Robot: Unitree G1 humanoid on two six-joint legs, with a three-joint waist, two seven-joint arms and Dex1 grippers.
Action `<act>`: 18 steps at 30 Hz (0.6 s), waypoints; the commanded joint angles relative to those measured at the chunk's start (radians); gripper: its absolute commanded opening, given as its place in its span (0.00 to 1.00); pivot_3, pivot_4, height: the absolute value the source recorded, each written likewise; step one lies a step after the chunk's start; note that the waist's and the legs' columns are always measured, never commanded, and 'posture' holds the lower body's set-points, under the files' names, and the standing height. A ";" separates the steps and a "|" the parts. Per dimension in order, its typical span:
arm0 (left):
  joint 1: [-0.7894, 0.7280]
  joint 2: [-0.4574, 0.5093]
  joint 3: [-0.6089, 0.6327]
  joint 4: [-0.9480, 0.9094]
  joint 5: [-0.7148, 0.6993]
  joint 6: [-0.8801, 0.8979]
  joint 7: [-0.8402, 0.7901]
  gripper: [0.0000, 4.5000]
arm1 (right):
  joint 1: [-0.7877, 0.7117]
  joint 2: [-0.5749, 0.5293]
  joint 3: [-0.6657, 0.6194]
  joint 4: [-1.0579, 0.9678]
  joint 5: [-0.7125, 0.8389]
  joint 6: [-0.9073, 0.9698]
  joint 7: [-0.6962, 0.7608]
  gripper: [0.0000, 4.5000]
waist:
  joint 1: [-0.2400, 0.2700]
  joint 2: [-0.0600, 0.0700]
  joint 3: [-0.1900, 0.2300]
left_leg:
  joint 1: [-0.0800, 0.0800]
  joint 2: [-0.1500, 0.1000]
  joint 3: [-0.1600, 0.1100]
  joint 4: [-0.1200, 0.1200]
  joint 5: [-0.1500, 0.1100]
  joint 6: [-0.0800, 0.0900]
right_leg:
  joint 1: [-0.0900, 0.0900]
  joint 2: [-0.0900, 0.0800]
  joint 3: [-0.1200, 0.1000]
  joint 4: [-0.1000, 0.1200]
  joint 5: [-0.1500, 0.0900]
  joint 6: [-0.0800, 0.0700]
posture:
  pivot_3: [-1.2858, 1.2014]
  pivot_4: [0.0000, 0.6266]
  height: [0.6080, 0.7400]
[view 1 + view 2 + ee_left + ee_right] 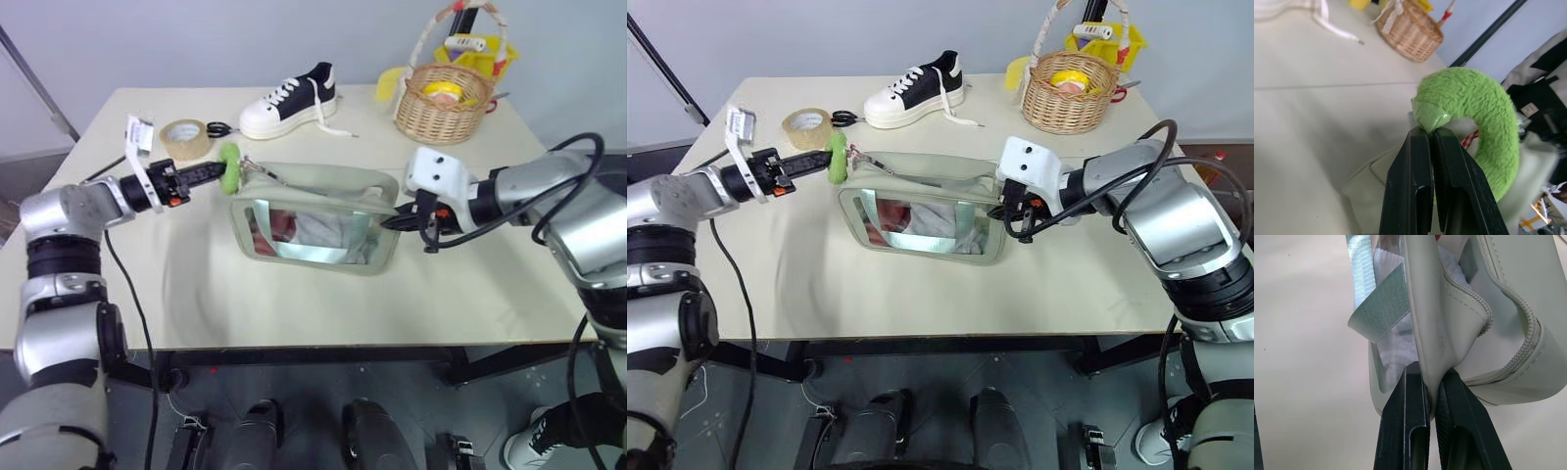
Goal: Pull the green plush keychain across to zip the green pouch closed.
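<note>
Left end effector (pixel 217 174) pinches the plush keychain (pixel 230 167), right end effector (pixel 392 221) grips the pouch (pixel 313 220) by its right edge; the thin pinch could slip

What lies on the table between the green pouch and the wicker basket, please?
Bare tabletop in the left eye view; green pouch and wicker basket stand apart.

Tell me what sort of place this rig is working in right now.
Probably a lab or test room, not a home: a plain beige table against a bare wall, with unrelated props laid out, a sneaker, a tape roll and a wicker basket, behind the green pouch.
</note>
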 commanded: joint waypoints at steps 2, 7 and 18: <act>-0.037 0.023 0.025 -0.129 -0.069 0.067 -0.017 0.02 | -0.010 -0.004 -0.032 -0.027 0.010 -0.004 -0.003 0.00 | 0.000 0.000 0.000 | 0.000 0.000 0.000 0.000 0.000 0.000 | 0.000 0.000 0.000 0.000 0.000 0.000 | 0.52 0.24 0.66; -0.020 -0.053 -0.061 -0.259 -0.050 0.052 0.033 0.02 | -0.018 0.008 -0.019 -0.015 0.006 -0.012 -0.007 0.00 | 0.001 0.000 0.000 | 0.000 0.000 0.000 0.000 0.000 0.000 | 0.000 0.000 0.000 0.000 0.000 0.000 | 0.52 0.24 0.66; -0.069 -0.079 -0.178 -0.234 0.000 0.005 -0.011 0.44 | -0.005 0.012 -0.025 -0.030 0.004 0.002 -0.025 0.00 | -0.001 0.000 0.000 | 0.000 0.000 0.001 0.000 0.000 0.000 | 0.000 0.001 0.001 0.000 0.000 0.000 | 0.52 0.24 0.66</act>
